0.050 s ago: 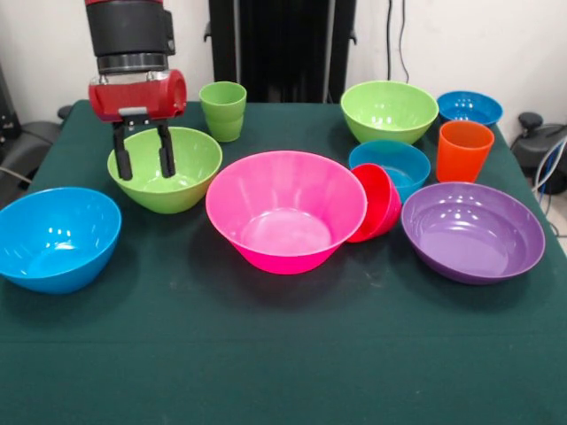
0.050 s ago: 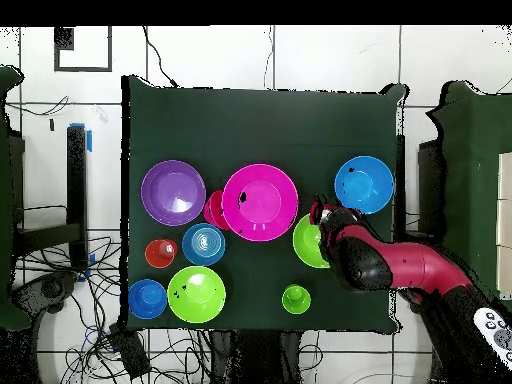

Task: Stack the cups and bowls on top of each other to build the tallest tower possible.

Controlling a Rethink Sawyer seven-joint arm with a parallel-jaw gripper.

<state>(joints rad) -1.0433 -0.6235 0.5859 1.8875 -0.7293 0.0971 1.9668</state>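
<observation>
you have the end effector point(image 1: 143, 150) hanging over the lime green bowl point(image 1: 177, 177) at one side of the surface point(image 1: 266, 354), its two black fingers point(image 1: 166, 150) pointing down with a clear gap between them and gripping nothing. nothing is stacked: every cup and bowl sits on its own on the dark green cloth. the big pink bowl point(image 1: 285, 208) is in the middle, just beside the lime green bowl, and the small red-pink bowl point(image 1: 376, 202) leans tilted against its other side. behind the red-pink one is a blue bowl point(image 1: 394, 164), and the wide purple bowl point(image 1: 472, 230) sits next to it toward the opposite side edge. the orange cup point(image 1: 463, 149) stands upright between the purple bowl and a smaller blue bowl point(image 1: 469, 108) in the back corner. a second lime green bowl point(image 1: 388, 109) sits along the back edge, and the light green cup point(image 1: 223, 111) stands upright along that same edge, behind the bowl under the end effector. a large blue bowl point(image 1: 55, 237) sits alone near the side edge closest to the end effector.
</observation>
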